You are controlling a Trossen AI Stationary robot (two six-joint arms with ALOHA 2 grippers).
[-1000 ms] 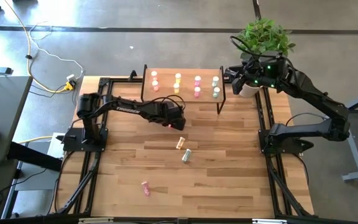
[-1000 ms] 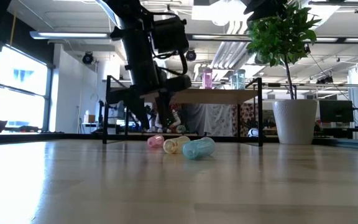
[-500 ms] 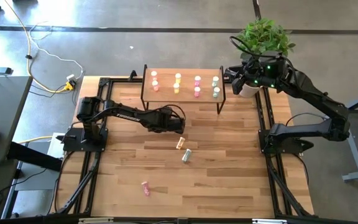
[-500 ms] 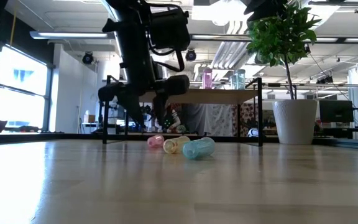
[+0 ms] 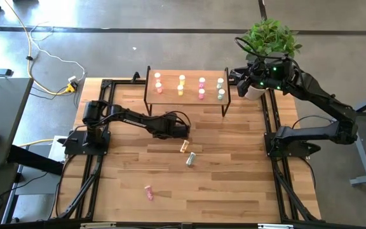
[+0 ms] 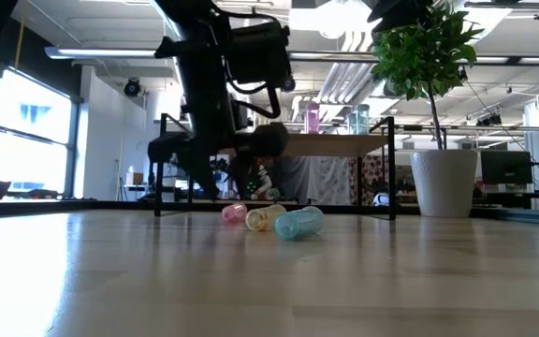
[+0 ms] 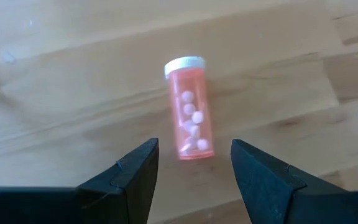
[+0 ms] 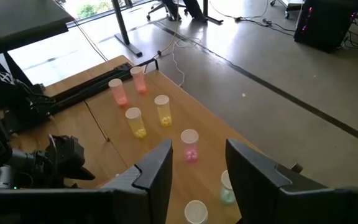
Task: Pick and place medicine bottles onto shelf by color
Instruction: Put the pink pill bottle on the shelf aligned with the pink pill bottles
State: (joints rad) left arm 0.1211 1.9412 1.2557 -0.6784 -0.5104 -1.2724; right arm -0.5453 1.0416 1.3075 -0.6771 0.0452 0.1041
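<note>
A red-orange medicine bottle point(image 7: 190, 127) with a white cap lies on its side on the table. My left gripper point(image 7: 194, 171) is open and hangs just above it, one finger to each side of its bottom end, touching nothing. In the high view my left gripper point(image 5: 180, 131) hides this bottle. The shelf point(image 5: 170, 75) stands at the far edge with several bottles upright on it, grouped by color. My right gripper point(image 8: 197, 171) is open and held high past the shelf's right end point(image 5: 235, 76).
A yellow bottle point(image 5: 184, 146), a pale green bottle point(image 5: 190, 159) and a pink bottle point(image 5: 149, 193) lie loose on the table, nearer than my left gripper. A potted plant point(image 5: 271, 38) stands at the far right corner.
My left gripper has moved toward the table's near edge and sunk a little, its wrist turning as it went. It now stands lower over the table. The gap between its fingers looks the same.
</note>
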